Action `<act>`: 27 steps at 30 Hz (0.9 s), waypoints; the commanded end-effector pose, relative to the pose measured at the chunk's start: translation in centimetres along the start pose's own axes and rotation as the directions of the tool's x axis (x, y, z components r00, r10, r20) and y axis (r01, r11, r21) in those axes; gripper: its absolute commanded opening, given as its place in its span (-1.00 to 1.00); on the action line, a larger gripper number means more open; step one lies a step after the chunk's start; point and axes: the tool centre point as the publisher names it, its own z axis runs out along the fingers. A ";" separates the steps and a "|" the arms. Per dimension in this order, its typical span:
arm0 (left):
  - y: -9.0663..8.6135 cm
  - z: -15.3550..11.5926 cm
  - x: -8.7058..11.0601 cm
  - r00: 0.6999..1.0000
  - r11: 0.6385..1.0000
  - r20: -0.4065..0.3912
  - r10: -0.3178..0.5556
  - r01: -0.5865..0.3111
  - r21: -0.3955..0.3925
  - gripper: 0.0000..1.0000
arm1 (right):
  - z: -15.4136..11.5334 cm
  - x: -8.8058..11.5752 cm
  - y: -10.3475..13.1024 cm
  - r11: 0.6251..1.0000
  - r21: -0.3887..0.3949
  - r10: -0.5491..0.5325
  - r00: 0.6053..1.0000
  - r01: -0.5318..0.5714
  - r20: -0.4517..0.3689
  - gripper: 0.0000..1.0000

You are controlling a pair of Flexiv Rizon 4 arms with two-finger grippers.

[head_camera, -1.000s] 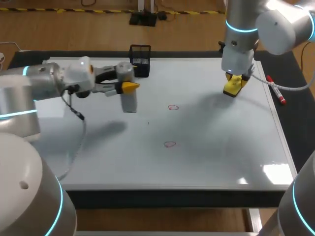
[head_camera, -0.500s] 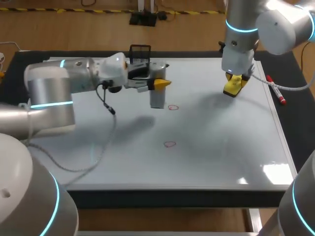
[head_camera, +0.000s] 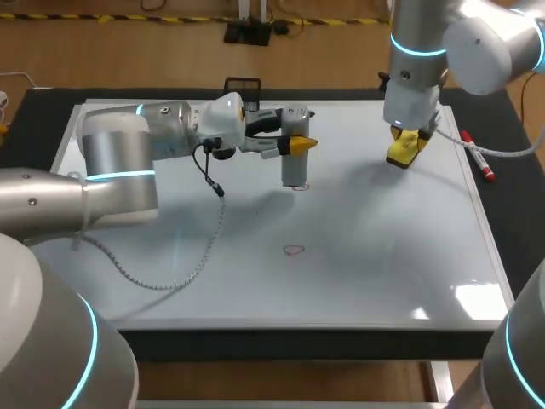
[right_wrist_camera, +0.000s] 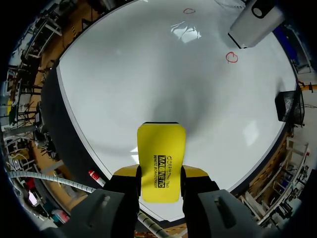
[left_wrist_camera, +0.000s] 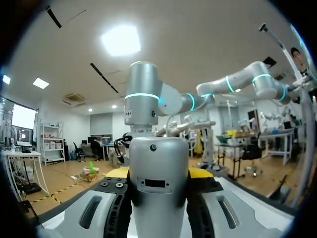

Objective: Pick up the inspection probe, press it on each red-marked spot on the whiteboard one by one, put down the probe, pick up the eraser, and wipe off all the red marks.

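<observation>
While scanning from the left: see left tool out over the whiteboard, both yellow tips clamped on the inspection probe. Stands upright, lower end at the far red mark; can't tell if touching the board. Spot a black cable dangling under the left arm. Hides most of the black mesh holder at the board's far edge; contents not discernible. Find the near red mark uncovered mid-board. Further right, see right tool hanging above the board, pinched on the yellow eraser. Last, note red marker lying on the dark counter just beside the board's right edge.
</observation>
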 end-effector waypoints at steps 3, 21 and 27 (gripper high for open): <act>0.9 0.4 -1.2 1.000 1.000 -0.014 -0.005 0.006 0.013 -1.00 | 0.0 -0.1 -0.1 1.000 0.002 -0.001 1.000 0.001 -0.004 -1.00; 2.2 1.1 -2.2 0.999 1.000 -0.049 0.023 -0.023 -0.004 -1.00 | 0.0 -0.1 -0.1 1.000 0.002 -0.001 1.000 0.001 -0.004 -1.00; 2.7 0.9 -2.2 0.998 0.999 -0.052 0.032 -0.031 0.015 -1.00 | 0.0 -0.1 -0.1 1.000 0.002 -0.001 1.000 0.001 -0.004 -1.00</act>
